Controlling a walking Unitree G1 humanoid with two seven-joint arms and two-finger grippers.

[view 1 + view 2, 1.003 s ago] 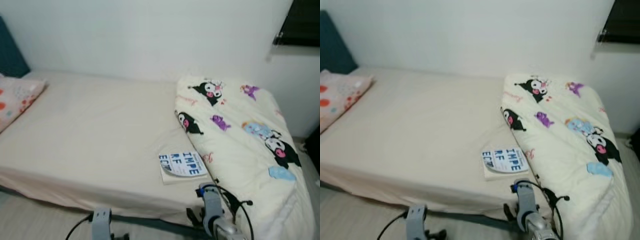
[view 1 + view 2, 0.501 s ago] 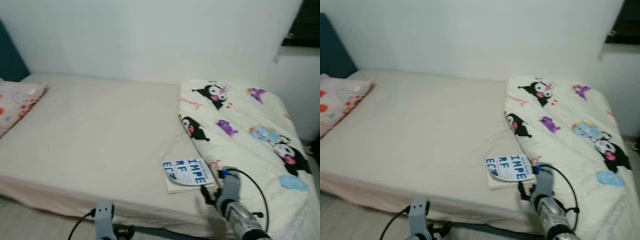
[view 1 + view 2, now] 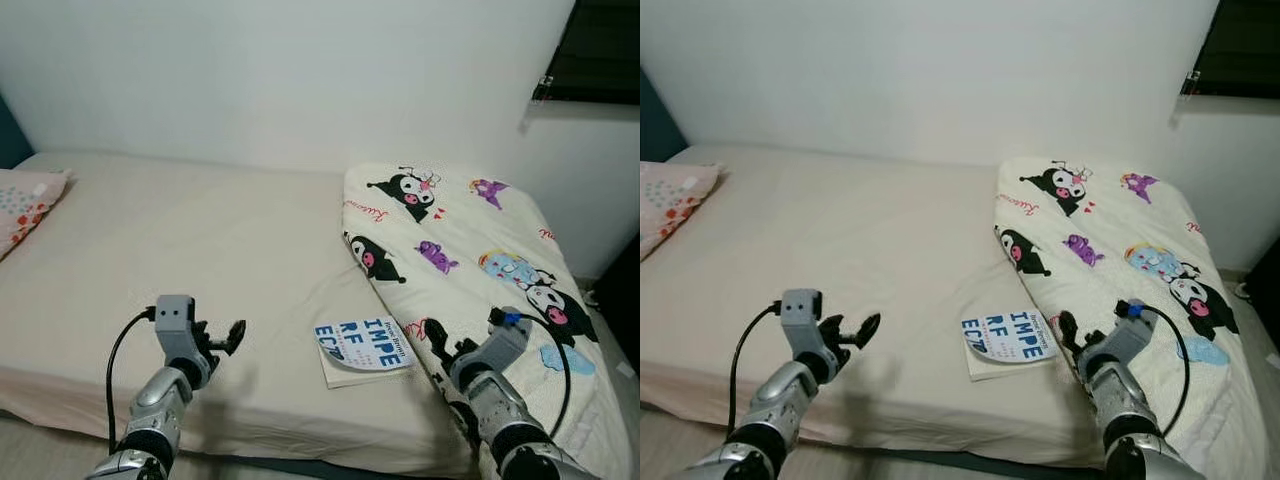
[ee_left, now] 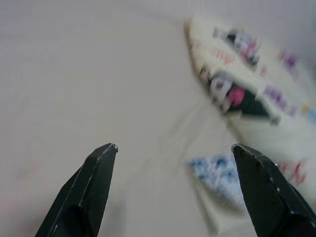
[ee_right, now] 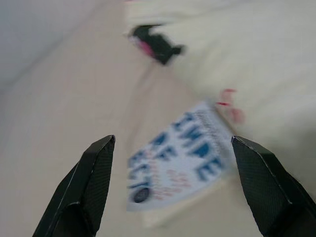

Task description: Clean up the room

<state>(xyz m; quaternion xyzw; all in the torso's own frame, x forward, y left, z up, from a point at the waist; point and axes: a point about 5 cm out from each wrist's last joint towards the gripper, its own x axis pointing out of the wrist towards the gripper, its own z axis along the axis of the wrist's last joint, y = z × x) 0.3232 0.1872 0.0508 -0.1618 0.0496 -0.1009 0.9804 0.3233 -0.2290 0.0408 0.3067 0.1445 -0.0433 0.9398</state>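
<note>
A white book with blue lettering (image 3: 364, 346) lies on the cream-sheeted bed (image 3: 200, 260), touching the cartoon-printed cream quilt (image 3: 470, 250). The left gripper (image 4: 174, 149) and right gripper (image 5: 173, 142) hover on either side of it, fingers spread apart and holding nothing.

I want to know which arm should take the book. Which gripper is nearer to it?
Right. The right gripper hovers just beside the book, over the quilt's edge. The left gripper hangs over the bare sheet, farther from it.

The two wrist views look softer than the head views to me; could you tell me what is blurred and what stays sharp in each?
Left wrist view: the black fingers are crisp, the white book with blue lettering and cartoon-print cream quilt smeared. Right wrist view: fingers sharp, book lettering blurred. Left eye view: evenly lit, lettering legible.
</note>
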